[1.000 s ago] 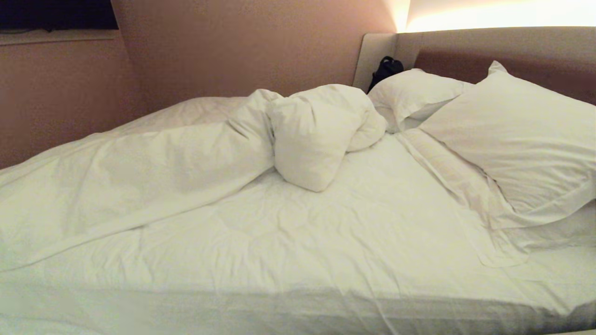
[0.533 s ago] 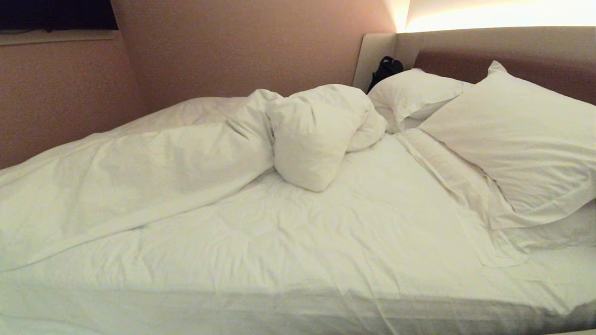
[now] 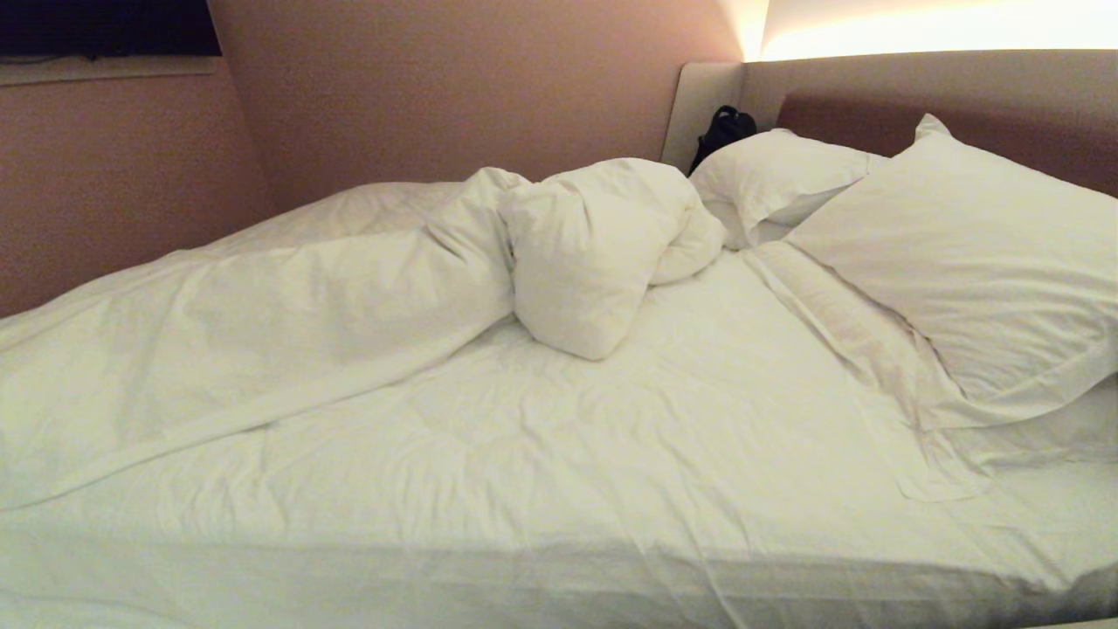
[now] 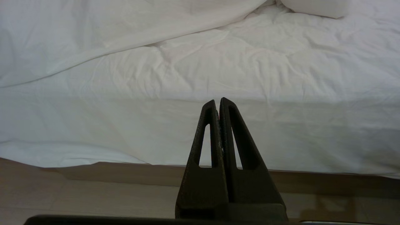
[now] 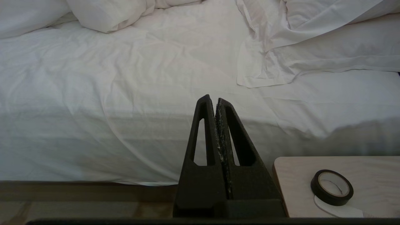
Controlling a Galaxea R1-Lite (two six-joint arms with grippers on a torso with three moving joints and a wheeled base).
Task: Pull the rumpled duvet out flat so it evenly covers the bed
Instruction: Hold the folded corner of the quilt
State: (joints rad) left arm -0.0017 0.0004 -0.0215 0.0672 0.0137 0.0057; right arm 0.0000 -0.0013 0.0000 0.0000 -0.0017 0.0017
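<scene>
no readable text, labels, brands or numbers anywhere

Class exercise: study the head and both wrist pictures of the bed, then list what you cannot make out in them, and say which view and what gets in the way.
- Far edge of the duvet: head view, hidden behind its own bunched mound.
- Dark object at the headboard: head view, partly behind a pillow, too small to identify.
- Foot of the bed: cut off by the left edge.
- Bedside table: right wrist view, cut off, partly behind the right hand.
</scene>
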